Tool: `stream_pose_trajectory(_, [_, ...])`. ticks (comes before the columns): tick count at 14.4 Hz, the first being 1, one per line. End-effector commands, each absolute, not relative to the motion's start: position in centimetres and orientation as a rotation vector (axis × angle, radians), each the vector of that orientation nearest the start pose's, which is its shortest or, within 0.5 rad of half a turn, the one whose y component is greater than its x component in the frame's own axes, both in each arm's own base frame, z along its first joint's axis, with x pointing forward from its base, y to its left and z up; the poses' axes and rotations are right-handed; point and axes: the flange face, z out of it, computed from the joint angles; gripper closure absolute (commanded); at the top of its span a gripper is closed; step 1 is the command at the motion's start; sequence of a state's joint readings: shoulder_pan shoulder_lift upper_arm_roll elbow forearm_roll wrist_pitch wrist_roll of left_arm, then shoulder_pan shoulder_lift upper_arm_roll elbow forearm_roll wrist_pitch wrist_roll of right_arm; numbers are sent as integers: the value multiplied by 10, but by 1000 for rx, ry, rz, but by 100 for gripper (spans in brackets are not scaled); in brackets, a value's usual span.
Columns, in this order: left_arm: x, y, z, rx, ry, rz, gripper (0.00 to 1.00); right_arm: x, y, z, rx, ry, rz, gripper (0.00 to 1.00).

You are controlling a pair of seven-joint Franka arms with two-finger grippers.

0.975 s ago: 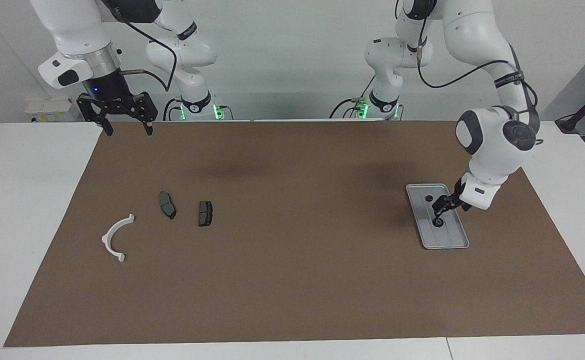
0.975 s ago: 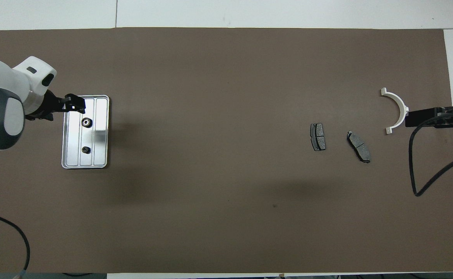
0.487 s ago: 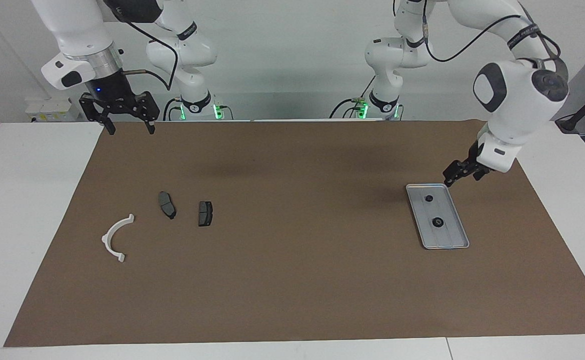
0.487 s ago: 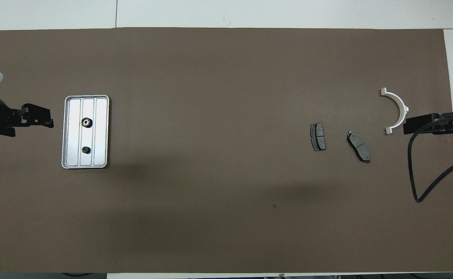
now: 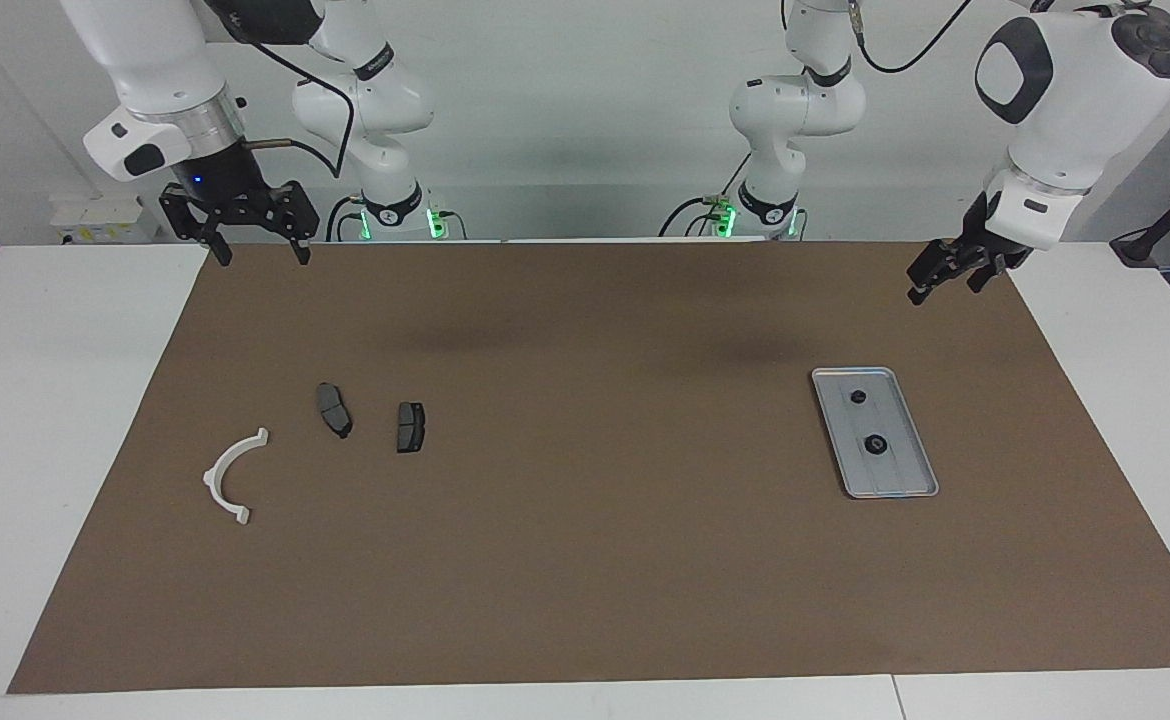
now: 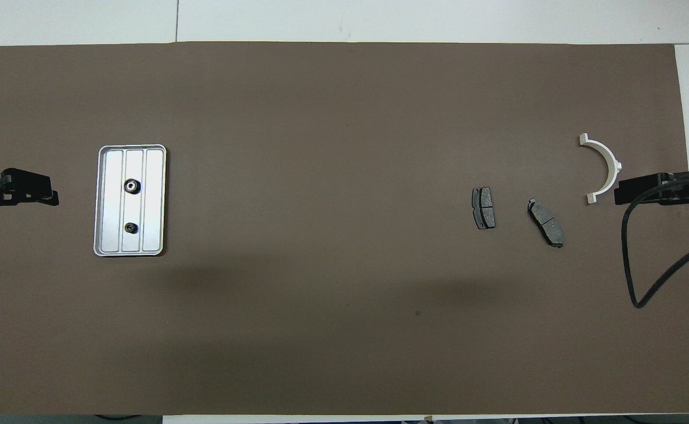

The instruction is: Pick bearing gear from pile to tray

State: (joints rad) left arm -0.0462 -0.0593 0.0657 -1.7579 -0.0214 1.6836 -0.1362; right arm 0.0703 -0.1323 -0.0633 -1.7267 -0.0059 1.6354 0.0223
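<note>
The silver tray (image 5: 850,373) lies on the brown mat toward the left arm's end; it also shows in the overhead view (image 6: 102,200). Two small black round pieces (image 5: 875,445) (image 5: 857,397) lie in it. The pile holds a white half-ring bracket (image 5: 233,475) (image 6: 603,165) and two dark brake pads (image 5: 334,409) (image 5: 410,426). My left gripper (image 5: 943,284) (image 6: 38,189) is open and empty, raised high over the mat beside the tray. My right gripper (image 5: 258,260) is open and empty, raised over the mat's edge at its own end.
The brown mat (image 5: 585,560) covers most of the white table (image 5: 55,400). The right arm's black cable (image 6: 633,282) hangs over the mat's edge, beside the bracket.
My left gripper has let go of a black round piece in the tray, then risen and drawn back off the tray. The right gripper has hardly moved.
</note>
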Motion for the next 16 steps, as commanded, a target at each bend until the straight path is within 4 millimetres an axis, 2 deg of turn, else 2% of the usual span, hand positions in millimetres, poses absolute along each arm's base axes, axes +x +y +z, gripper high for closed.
stream_pose_trajectory(1, [553,13,583,-3157,-249,68,0,515,-3,632,-3108,3,-52,0])
stream_pose_trajectory(2, [553,15,581,-3154,-255,79,0,515,-3,632,-3108,3,-50,0])
stream_pose_trajectory(4, [552,5,582,-3146,-224,113,0,514,-2,633,-3108,0,-52,0])
stream_pose_trajectory(10, [547,8,608,-3154,-231,48,0,514,-2,633,-3108,0,-52,0])
stream_pose_trajectory(16, [545,7,612,-3154,-229,43,0,513,-1,635,-3108,-2,-62,0])
